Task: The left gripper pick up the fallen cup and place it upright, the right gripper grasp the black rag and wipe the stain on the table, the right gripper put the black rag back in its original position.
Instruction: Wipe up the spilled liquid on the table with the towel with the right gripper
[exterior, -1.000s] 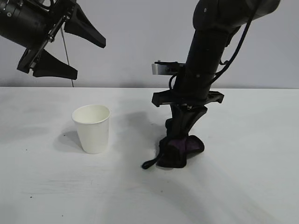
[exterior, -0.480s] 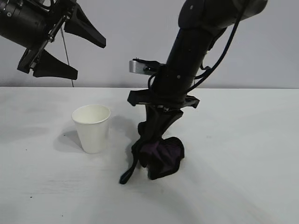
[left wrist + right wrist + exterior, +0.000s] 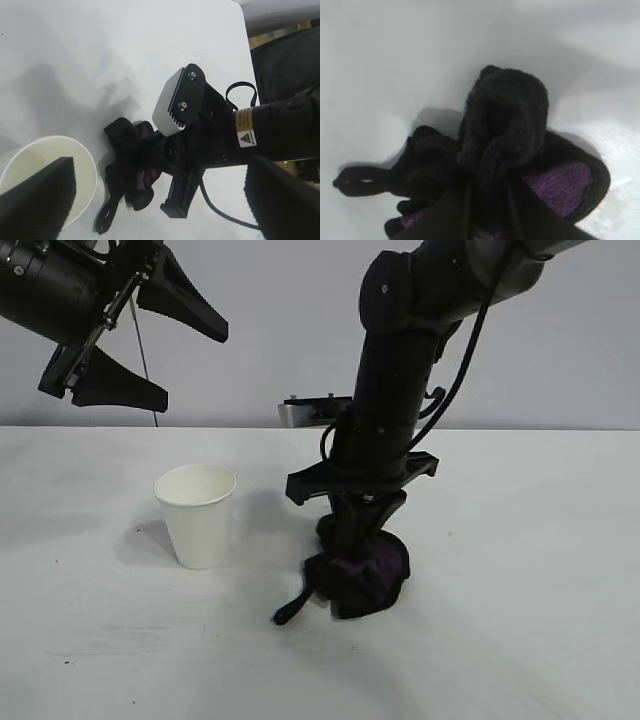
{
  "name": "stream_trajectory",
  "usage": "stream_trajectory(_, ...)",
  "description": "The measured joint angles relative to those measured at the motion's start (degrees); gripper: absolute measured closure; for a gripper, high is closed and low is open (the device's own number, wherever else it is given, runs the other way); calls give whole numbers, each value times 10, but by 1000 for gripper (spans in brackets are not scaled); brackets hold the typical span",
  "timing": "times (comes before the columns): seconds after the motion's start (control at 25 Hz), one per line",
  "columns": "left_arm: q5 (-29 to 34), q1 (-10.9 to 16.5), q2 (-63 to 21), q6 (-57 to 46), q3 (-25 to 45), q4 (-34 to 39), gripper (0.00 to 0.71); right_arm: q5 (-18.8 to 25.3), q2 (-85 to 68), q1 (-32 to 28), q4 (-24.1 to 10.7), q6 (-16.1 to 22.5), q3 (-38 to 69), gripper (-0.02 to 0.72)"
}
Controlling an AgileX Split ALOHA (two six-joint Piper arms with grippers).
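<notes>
**Cup upright, rag down on the table, return still to come**

I took the cup as my landmark. It stood upright on the table, mouth up, so I judged the first part of the task finished. My left gripper hung well above the cup and a little toward the table's far edge, its two wedge fingers spread wide with nothing between them, and I treated that arm as parked.

My right gripper was near the cup, on the side away from the left arm, pointing straight down. Its jaws were pinched narrow on the black rag, and the right wrist view showed the fingers buried in the cloth's bunched top, purple lining showing at the edges. The rag rested pressed on the tabletop, its thin loop trailing out toward the cup's side without touching the cup.

I could not find the stain anywhere. No yellowish blot showed on the bare table near the cup, and whatever lay under the rag was hidden. My judgement was that the wiping was either under way or close to done; I could not say which from these views. What clearly remained was carrying the rag to its original spot and letting it go.
</notes>
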Motion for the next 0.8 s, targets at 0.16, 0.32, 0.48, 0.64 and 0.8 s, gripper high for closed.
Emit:
stream_trajectory(0.16, 1, 0, 0, 0, 0, 0, 51, 28, 0, -32, -3, 2, 0, 631)
stream_trajectory(0.32, 2, 0, 0, 0, 0, 0, 51, 41, -2, -60, -4, 2, -1, 631)
stream_trajectory(0.48, 2, 0, 0, 0, 0, 0, 51, 38, -17, -90, -7, 2, -1, 631)
stream_trajectory(0.64, 2, 0, 0, 0, 0, 0, 51, 37, -30, -108, -12, 2, -1, 631)
stream_trajectory(0.8, 2, 0, 0, 0, 0, 0, 51, 34, -31, -107, -11, 2, -1, 631)
